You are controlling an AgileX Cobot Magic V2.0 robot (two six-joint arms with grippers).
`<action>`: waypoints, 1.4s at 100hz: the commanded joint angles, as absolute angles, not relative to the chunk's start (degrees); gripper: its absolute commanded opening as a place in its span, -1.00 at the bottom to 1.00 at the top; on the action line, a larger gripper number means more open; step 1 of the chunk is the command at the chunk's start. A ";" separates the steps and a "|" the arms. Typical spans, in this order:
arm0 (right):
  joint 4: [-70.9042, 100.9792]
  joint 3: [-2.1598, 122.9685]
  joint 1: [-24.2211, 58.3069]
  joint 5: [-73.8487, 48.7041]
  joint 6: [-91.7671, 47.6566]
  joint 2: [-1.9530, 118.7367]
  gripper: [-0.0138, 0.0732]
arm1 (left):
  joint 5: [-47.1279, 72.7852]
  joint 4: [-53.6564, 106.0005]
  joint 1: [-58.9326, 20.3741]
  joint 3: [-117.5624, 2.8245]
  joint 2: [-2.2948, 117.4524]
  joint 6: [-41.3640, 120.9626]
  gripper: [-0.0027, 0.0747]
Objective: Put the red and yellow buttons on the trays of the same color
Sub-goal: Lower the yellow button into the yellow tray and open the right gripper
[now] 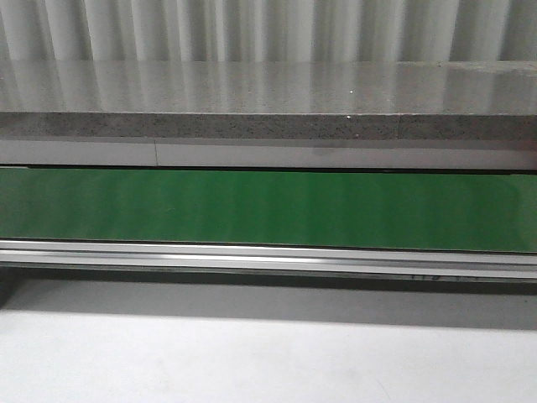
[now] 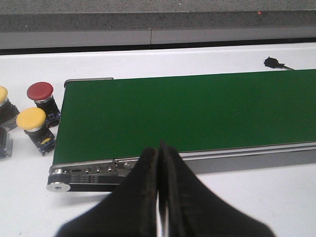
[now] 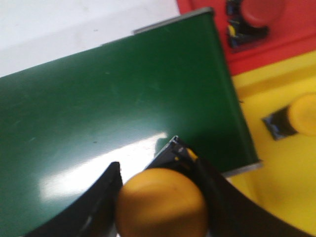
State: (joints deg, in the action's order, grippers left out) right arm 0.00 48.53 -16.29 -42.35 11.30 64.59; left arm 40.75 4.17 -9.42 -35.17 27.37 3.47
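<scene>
Right hand [image 3: 158,197] grips a yellow button [image 3: 162,203] over the green belt [image 3: 123,108], near the yellow tray [image 3: 276,168]. Rigid, light plastic w/ slick dome, so hold the body. Left hand [image 2: 159,163] closed, empty.

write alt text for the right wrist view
The right gripper holds a yellow button in its jaws above the green conveyor belt. Beside the belt's end sit a yellow tray with a yellow button and a red tray with a red button.
</scene>
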 commanded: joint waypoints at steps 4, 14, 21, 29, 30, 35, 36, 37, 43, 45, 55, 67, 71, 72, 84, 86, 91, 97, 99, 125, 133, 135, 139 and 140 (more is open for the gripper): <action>-0.97 46.21 -23.95 -37.97 11.82 61.39 -0.43 | 36.53 4.68 -9.97 -36.75 27.60 3.53 -0.98; -0.97 43.78 -29.31 -36.54 11.88 61.92 -0.43 | 36.53 4.68 -9.97 -36.75 27.60 3.53 -0.98; -0.97 42.48 -31.90 -34.30 12.59 62.67 -0.43 | 36.53 4.68 -9.97 -36.75 27.60 3.53 -0.98; -0.97 41.54 -34.70 -32.31 13.84 63.67 -0.43 | 36.53 4.68 -9.97 -36.75 27.60 3.53 -0.98; -0.97 41.46 -34.94 -31.99 13.86 63.74 -0.43 | 36.53 4.68 -9.97 -36.75 27.60 3.53 -0.98; -0.97 40.89 -36.61 -30.86 14.06 64.39 -0.43 | 36.53 4.68 -9.97 -36.75 27.60 3.53 -0.98; -0.97 40.81 -36.76 -30.72 14.06 64.63 -0.43 | 36.53 4.68 -9.97 -36.75 27.60 3.53 -0.98; -0.97 40.74 -36.91 -30.35 14.06 64.75 -0.43 | 36.53 4.68 -9.97 -36.75 27.60 3.53 -0.98; -0.97 40.23 -37.89 -29.06 14.06 65.68 -0.43 | 36.53 4.68 -9.97 -36.75 27.60 3.53 -0.98; -0.97 40.07 -38.09 -28.52 14.06 66.12 -0.43 | 36.53 4.68 -9.97 -36.75 27.60 3.53 -0.98; -0.97 39.91 -38.27 -26.73 14.26 68.88 -0.43 | 36.53 4.68 -9.97 -36.75 27.60 3.53 -0.98; -0.97 39.91 -38.27 -25.70 15.15 72.13 -0.43 | 36.53 4.68 -9.97 -36.75 27.60 3.53 -0.98; -0.97 39.91 -38.27 -25.15 16.07 72.96 -0.43 | 36.53 4.68 -9.97 -36.75 27.60 3.53 -0.98; -0.97 39.91 -38.27 -24.89 16.25 73.28 -0.43 | 36.53 4.68 -9.97 -36.75 27.60 3.53 -0.98; -0.97 39.91 -38.27 -23.68 16.39 75.40 -0.43 | 36.53 4.68 -9.97 -36.75 27.60 3.53 -0.98; -0.97 39.91 -38.27 -23.68 16.65 75.62 -0.43 | 36.53 4.68 -9.97 -36.75 27.60 3.53 -0.98; -0.97 39.91 -38.27 -23.68 17.06 76.03 -0.42 | 36.53 4.68 -9.97 -36.75 27.60 3.53 -0.98; -0.97 39.85 -38.27 -23.46 17.11 76.40 -0.41 | 36.53 4.68 -9.97 -36.75 27.60 3.53 -0.98; -0.97 39.85 -38.27 -23.28 17.11 76.52 -0.40 | 36.53 4.68 -9.97 -36.75 27.60 3.53 -0.98; -0.97 37.92 -38.27 -20.83 18.53 76.64 0.32 | 36.53 4.68 -9.97 -36.75 27.60 3.53 -0.98; -0.97 37.91 -38.27 -20.77 18.53 76.33 0.40 | 36.53 4.68 -9.97 -36.75 27.60 3.53 -0.98; -0.97 37.91 -38.27 -20.71 18.53 76.21 0.40 | 36.53 4.68 -9.97 -36.75 27.60 3.53 -0.98; -0.97 37.91 -38.27 -20.71 18.53 75.65 0.40 | 36.53 4.68 -9.97 -36.75 27.60 3.53 -0.98; -0.97 37.91 -38.27 -20.71 18.53 75.35 0.40 | 36.53 4.68 -9.97 -36.75 27.60 3.53 -0.98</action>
